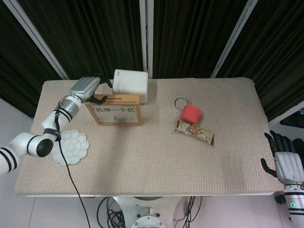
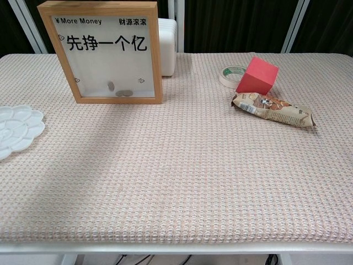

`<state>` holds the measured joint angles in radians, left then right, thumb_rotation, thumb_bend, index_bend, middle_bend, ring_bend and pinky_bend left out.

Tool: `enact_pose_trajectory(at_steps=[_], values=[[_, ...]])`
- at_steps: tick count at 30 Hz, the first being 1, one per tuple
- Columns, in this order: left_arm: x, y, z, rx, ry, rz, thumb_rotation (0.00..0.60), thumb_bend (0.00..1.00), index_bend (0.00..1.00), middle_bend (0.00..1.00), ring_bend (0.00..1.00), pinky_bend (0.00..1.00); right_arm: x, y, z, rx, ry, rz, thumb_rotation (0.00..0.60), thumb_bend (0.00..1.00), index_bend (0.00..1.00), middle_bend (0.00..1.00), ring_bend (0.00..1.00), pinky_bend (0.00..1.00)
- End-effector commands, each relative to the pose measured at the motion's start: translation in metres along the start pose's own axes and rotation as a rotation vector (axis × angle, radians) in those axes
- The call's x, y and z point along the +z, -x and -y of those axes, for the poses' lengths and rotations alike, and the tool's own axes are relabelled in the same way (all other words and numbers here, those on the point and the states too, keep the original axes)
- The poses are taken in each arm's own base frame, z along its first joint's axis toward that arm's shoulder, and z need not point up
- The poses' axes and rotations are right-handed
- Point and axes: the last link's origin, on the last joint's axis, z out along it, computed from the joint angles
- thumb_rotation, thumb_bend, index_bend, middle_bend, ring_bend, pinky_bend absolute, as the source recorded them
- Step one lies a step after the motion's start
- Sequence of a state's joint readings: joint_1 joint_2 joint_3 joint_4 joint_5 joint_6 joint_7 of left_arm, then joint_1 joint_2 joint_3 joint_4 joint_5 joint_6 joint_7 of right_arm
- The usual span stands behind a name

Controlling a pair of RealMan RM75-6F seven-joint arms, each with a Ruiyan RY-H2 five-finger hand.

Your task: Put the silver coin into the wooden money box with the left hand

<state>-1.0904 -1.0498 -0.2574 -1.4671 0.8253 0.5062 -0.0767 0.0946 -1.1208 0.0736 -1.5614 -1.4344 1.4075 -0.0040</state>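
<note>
Left robot hand (image 1: 88, 88) fingers spread, holding nothing, above wooden money box (image 1: 116, 109) on tabletop (image 1: 156, 156), two silver coins (image 2: 111, 86) inside behind glass, right robot hand (image 1: 286, 163) spread off tabletop edge

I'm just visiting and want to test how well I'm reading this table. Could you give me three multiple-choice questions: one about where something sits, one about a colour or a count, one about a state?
1. Where is the snack bar?
A. In front of the red block
B. Behind the white box
C. On the paint palette

2. How many coins show inside the wooden money box?
A. None
B. Two
C. Five

3. What is the left hand doing?
A. Holding the tape roll
B. Lying flat on the table
C. Raised at the money box's top left corner, holding nothing visible

Answers: 1 A, the wrapper lies just nearer the camera than the block. 2 B, two coins are behind the pane. 3 C, the head view shows its fingers empty.
</note>
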Motion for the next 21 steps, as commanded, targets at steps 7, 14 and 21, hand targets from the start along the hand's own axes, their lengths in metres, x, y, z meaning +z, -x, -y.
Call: enact_pose_trajectory(at_steps=[7,14,21], values=[[-0.129,0.011,0.042,0.249,-0.024,-0.407,0.6,0.15,0.25,0.17,0.0,0.08,-0.004,-0.004,-0.004,0.003,0.003,-0.013,0.6,0.33,0.0,0.0,0.0,0.0],[-0.239,0.086,0.122,0.309,-0.215,-0.466,0.6,0.08,0.11,0.05,0.0,0.06,-0.01,-0.002,-0.004,-0.009,-0.018,-0.014,0.6,0.33,0.0,0.0,0.0,0.0],[-0.287,0.134,0.168,0.327,-0.333,-0.413,0.6,0.07,0.09,0.01,0.0,0.05,-0.015,0.007,-0.003,-0.041,-0.018,0.011,0.6,0.33,0.0,0.0,0.0,0.0]])
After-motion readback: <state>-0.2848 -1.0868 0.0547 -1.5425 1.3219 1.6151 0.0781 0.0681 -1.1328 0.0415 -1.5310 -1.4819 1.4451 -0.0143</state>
